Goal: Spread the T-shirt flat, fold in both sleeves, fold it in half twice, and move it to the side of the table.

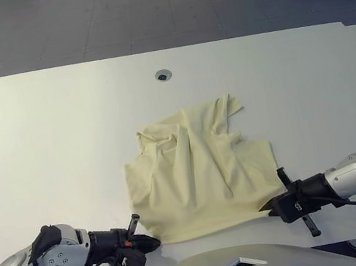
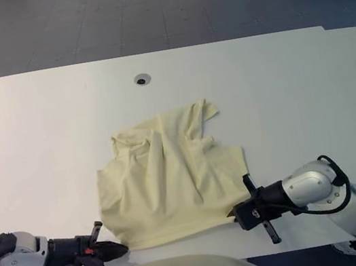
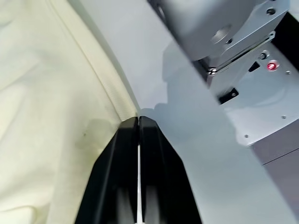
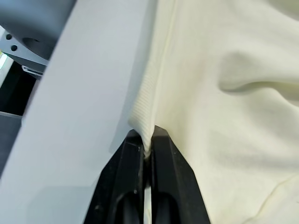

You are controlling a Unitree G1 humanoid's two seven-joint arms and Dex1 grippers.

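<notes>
Open white table [image 1: 39,130] stretches left, right and beyond the crumpled T-shirt [image 1: 198,171]; a small grommet [image 1: 163,75] sits farther back.

1. T-shirt [image 1: 199,174]: plain pale yellow, one shade throughout.
2. Table [image 1: 59,126]: white, with a small round grey fitting [image 1: 163,75] set in it.
3. Left gripper [image 1: 149,244]: black, with a small red mark.
4. Right gripper [image 1: 268,207]: black.
5. Left arm [image 1: 58,254] and right arm [image 1: 355,177]: silver-grey shells.
6. Floor [image 1: 142,8]: dark grey tiles.
</notes>
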